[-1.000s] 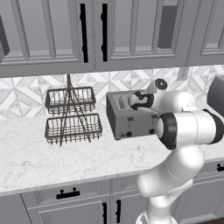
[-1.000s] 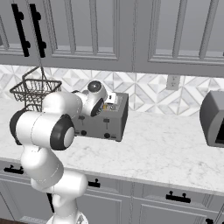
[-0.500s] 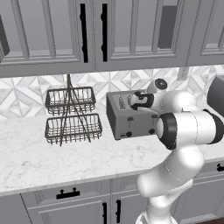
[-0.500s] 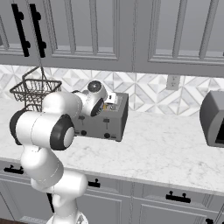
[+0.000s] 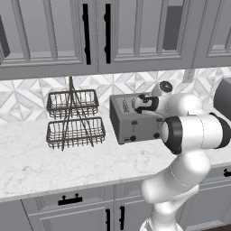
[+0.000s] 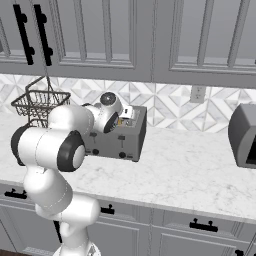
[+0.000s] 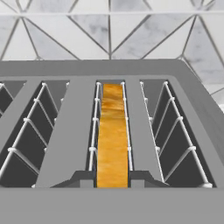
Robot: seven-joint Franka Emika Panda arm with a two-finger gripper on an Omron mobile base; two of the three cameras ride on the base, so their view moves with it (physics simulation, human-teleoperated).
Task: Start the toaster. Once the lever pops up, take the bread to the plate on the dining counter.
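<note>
The grey toaster (image 5: 135,125) (image 6: 119,141) stands on the wall counter against the tiled backsplash. My hand hangs over its top. In the hand view I look down at a slant on the slots of the toaster (image 7: 65,131). The golden bread (image 7: 113,135) stands on edge in the middle slot. My gripper (image 7: 113,180) (image 5: 135,106) (image 6: 125,116) sits at the near end of that slot, one dark fingertip (image 7: 83,178) pressed to each side of the slice. The plate and the dining counter are out of view.
A two-tier wire basket rack (image 5: 74,119) (image 6: 40,102) stands left of the toaster. A dark rounded appliance (image 6: 245,135) (image 5: 223,97) sits at the right. Grey upper cabinets (image 5: 94,36) hang close above.
The arm and toaster stand where they were in both base views. The jaws have closed onto the slice within the last second.
</note>
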